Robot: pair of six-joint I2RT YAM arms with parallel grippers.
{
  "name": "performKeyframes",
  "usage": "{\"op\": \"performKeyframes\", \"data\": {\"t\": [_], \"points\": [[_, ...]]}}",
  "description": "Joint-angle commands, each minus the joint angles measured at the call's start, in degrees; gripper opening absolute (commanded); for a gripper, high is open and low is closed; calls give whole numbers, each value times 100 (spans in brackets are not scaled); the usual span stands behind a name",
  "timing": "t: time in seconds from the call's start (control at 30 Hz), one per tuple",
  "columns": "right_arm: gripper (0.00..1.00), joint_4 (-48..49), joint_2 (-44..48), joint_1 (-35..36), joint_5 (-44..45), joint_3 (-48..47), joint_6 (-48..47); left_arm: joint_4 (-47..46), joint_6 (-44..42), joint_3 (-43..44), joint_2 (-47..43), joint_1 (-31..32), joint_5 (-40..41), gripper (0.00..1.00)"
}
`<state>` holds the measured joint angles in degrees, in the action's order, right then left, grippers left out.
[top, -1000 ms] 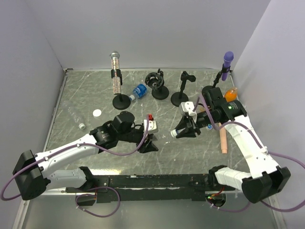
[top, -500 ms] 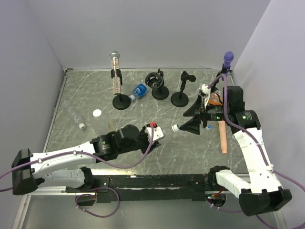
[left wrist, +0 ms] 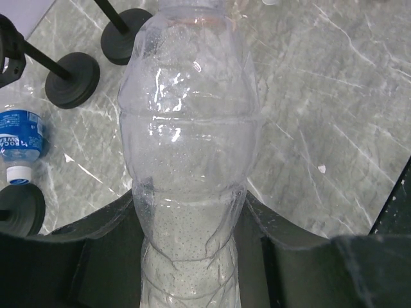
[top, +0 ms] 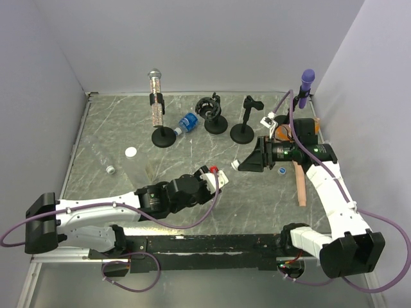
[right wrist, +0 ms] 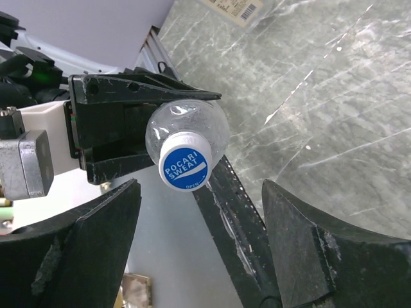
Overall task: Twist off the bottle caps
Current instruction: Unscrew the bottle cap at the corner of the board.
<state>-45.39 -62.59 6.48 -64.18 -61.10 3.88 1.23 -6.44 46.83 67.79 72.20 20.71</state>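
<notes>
Gripping a clear bottle (left wrist: 189,128) low on its body, the left fingers (left wrist: 96,256) are clenched against its two sides, their pads pressed into the narrow waist. The bottle lies roughly level, apparently lifted off the surface (top: 115,128), with its neck aimed at the other arm. In the right wrist view the blue cap (right wrist: 186,168) faces the camera head-on and sits between the right fingers (right wrist: 90,244). These are spread wide and touch nothing.

The bottle looks nearly empty, with only droplets inside, so it is probably very light. Its thin ribbed wall would likely dent under a hard squeeze. The plastic is smooth, and the body may well spin in the left fingers once torque goes onto the cap. The low hold also sits far from the neck, which leaves room for the bottle to flex or swing.

The cap seems the stiffest part, small and rigid with a pale rim. A sound place to take hold would be across that rim, one finger on each side. The fingers should close squarely on the bottle's axis and leave the soft shoulder behind the cap untouched. An off-centre bite could slip off so small a cap.
</notes>
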Motion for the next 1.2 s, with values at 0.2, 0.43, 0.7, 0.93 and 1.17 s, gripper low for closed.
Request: {"op": "performKeyframes", "data": {"t": [0.2, 0.43, 0.7, 0.93, 1.17], "points": [[77, 364, -175, 64, -358, -77, 412, -431, 2, 221, 129, 57, 56, 19], [62, 381, -272, 178, -367, -51, 395, -431, 2, 230, 138, 66, 21, 20], [25, 206, -324, 301, -498, -218, -8, -361, 28, 239, 156, 66, -111, 20], [12, -1856, -543, 608, -1184, -876, -3746, -352, 353, -7, -529, -469, -2346, 22], [12, -3399, -607, 1294, -596, -1274, -7373, -387, 925, -192, -996, -1612, -5241, 24]]}}
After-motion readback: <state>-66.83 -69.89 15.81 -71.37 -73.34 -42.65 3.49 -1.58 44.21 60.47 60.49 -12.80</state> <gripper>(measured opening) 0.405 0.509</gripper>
